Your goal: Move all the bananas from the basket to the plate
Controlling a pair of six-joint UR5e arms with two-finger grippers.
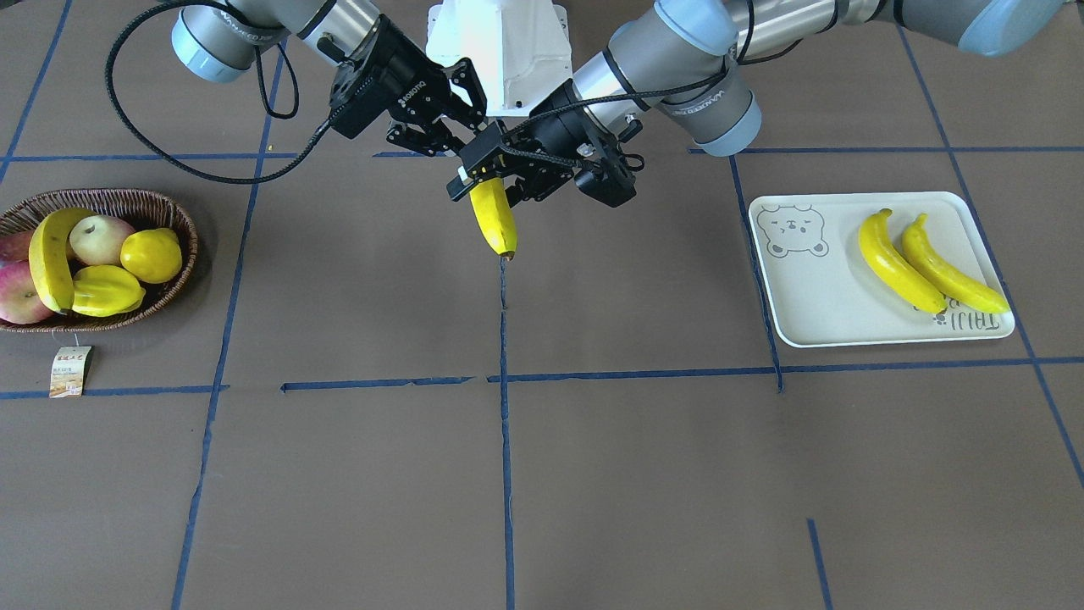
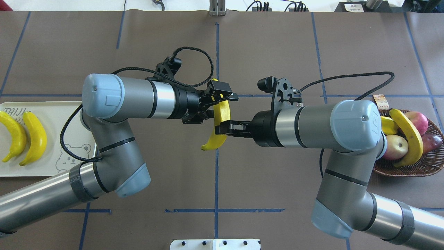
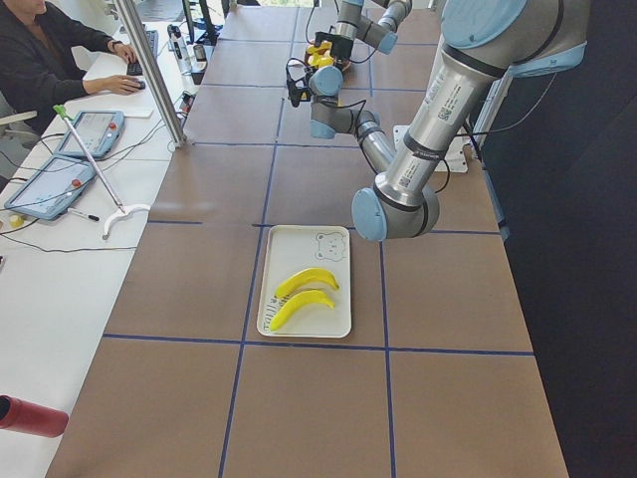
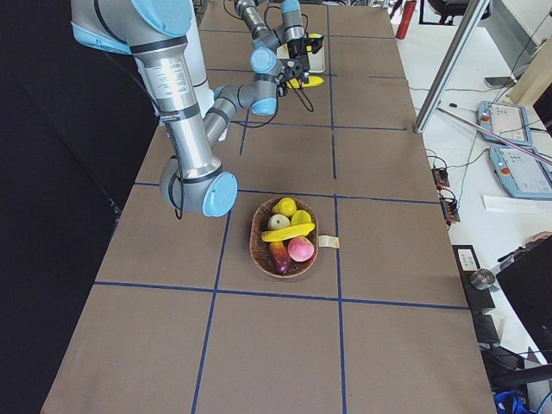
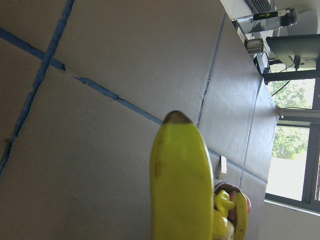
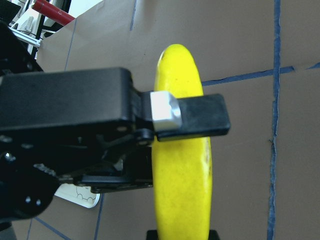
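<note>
**Finding.** A hand-over is under way above the middle of the table [image 1: 593,474]. The held banana [image 1: 494,222] hangs dark tip down between the two arms, well clear of the surface. I judge the meeting point deliberate. The basket [image 1: 165,207] sits at the right arm's end and the plate [image 1: 804,313] at the left arm's end, well apart, so neither arm serves both.

**Left gripper** [image 2: 218,104]: the fingers are closing around the banana's upper part. The right wrist view shows one pad lying flat across the peel.

**Right gripper** [image 2: 223,127]: in the overhead view one finger lies across the banana's middle. The pair presses it.

**Count.** Two bananas [image 1: 898,263] lie side by side on the plate, clear of the bear face. The last banana [image 1: 49,258] lies in the basket, draped over an apple [image 1: 100,239] with a lemon [image 1: 152,254] near it.

**Judgement.** This is the third of four in transit. The right fingers must be free of the fruit before the left arm carries it plateward. If both arms pull at once, the smooth curved peel could twist out of the grip.
</note>
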